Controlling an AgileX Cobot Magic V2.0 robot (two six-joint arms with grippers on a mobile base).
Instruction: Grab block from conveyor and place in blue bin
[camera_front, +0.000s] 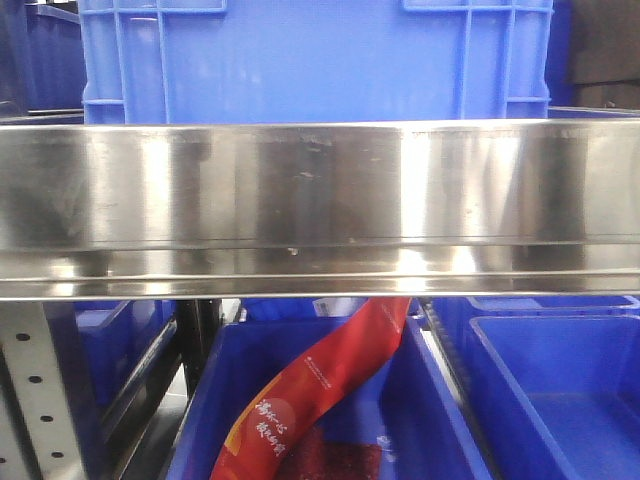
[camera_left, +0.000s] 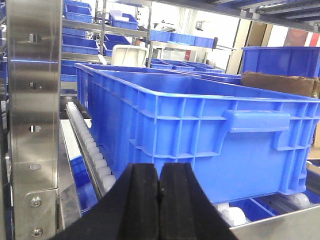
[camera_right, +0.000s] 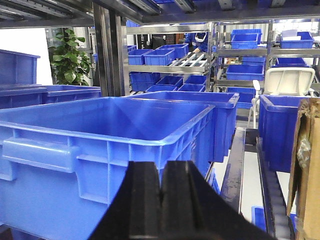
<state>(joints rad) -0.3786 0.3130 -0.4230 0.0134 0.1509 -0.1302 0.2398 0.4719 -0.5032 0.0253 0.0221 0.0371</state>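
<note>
- Conveyor: rollers under the blue bin. Block: not seen in any view.
- Blue bin: ribbed plastic, cut off at the frame edge.
- Left gripper, right gripper: black pads pressed together, nothing held.

Front view — several blue bins, one red packet, one steel rail

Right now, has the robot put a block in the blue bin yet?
Nothing looks done. No block shows in any view, though the conveyor does. Both the left gripper and the right gripper are shut with nothing between them, facing a blue bin whose visible inside holds no block. Finding, grabbing and dropping the block is all left.
</note>
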